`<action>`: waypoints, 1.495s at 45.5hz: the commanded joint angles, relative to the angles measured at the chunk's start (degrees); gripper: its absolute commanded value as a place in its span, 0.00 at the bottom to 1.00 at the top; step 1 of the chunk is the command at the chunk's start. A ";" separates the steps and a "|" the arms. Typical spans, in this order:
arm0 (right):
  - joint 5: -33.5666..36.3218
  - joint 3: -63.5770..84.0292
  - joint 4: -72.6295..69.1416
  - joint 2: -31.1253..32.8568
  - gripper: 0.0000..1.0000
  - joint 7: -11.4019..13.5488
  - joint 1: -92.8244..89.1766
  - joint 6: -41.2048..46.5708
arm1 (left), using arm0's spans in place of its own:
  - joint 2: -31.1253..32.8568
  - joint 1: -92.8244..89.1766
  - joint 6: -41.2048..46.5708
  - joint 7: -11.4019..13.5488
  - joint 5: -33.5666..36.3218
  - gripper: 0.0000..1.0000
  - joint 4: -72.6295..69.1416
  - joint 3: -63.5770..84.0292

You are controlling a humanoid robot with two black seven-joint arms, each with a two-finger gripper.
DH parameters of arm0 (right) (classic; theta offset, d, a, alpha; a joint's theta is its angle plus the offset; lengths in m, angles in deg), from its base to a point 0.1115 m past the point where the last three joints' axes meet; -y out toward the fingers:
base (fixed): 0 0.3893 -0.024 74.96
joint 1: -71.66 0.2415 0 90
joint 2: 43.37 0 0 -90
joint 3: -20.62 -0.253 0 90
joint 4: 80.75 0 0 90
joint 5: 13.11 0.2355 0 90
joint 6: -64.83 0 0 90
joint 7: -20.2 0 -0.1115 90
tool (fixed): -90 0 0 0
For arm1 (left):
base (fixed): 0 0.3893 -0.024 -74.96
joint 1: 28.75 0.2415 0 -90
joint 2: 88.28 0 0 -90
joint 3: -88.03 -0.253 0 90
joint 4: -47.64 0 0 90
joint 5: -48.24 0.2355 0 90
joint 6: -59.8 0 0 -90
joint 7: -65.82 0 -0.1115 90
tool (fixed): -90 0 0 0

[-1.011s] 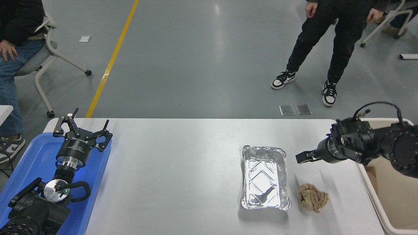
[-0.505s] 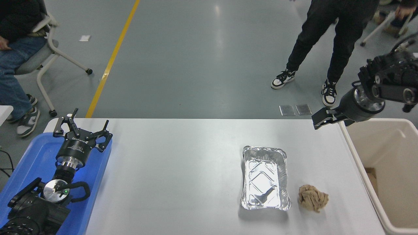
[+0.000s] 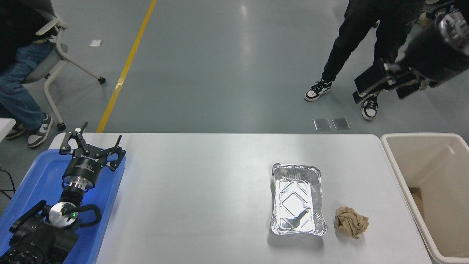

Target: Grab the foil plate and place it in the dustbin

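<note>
Right now our right gripper [image 3: 381,85] hangs high w/ jaws apart, empty, well away from the foil plate [image 3: 298,200] on the table [image 3: 205,183] near the dustbin [image 3: 432,190]. Risk: snagging the paper ball [image 3: 351,222] beside it, or crushing thin foil.

1. Your right arm comes in from the upper right edge, raised high above the tabletop [image 3: 220,190] and blurred
2. Your right tool [image 3: 379,86] points toward the picture's left; its fingers [image 3: 368,80] look spread, holding nothing
3. Your left arm sits parked at the lower left, forearm pointing away from the camera
4. Your left tool [image 3: 93,145] has its fingers splayed wide apart and empty
</note>
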 commanded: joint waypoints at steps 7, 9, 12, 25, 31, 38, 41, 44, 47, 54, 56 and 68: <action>8.35 -0.09 -10.29 -3.91 1.00 0.54 -1.57 0.55 | 0.00 0.00 0.00 -0.01 0.00 0.99 0.00 0.00; 8.17 -0.26 -10.03 -4.44 1.00 0.54 -3.15 0.55 | 0.00 0.00 0.00 -0.01 0.00 0.99 0.00 0.00; 7.91 -0.35 -9.77 -4.71 1.00 0.62 -4.56 0.55 | 0.00 0.00 0.00 -0.01 0.00 0.99 0.00 0.00; 5.45 -1.67 -3.89 -4.88 1.00 1.24 -13.78 0.55 | 0.00 0.00 0.00 -0.01 0.00 0.99 0.00 0.00; 2.37 -1.58 5.95 -7.34 1.00 2.56 -23.53 -5.60 | 0.00 0.00 0.00 -0.01 0.00 0.99 0.00 0.00; 3.16 -1.67 13.52 -11.12 1.00 4.58 -34.87 -12.71 | 0.00 0.00 0.00 -0.01 0.00 0.99 0.00 0.00; 3.25 -1.84 16.59 -12.88 1.00 4.75 -39.62 -14.48 | 0.00 0.00 0.00 -0.01 0.00 0.99 0.00 0.00; 3.42 -2.63 19.84 -14.20 1.00 4.84 -44.19 -15.62 | 0.00 0.00 0.00 -0.01 0.00 0.99 0.00 0.00; 3.60 -4.39 23.36 -15.16 1.00 4.84 -49.29 -16.50 | 0.00 0.00 0.00 -0.01 0.00 0.99 0.00 0.00; 3.42 -9.22 29.69 -15.69 1.00 4.93 -57.99 -17.73 | 0.00 -0.08 0.00 -0.01 0.09 0.99 0.00 -0.09; 3.42 -10.28 31.27 -15.69 1.00 4.93 -59.93 -18.00 | 0.00 -0.08 0.00 -0.01 0.09 0.99 0.00 -0.17; 2.37 -12.74 42.17 -18.59 1.00 6.77 -73.11 -22.21 | 0.00 -0.17 0.00 -0.01 0.09 0.99 0.09 -0.26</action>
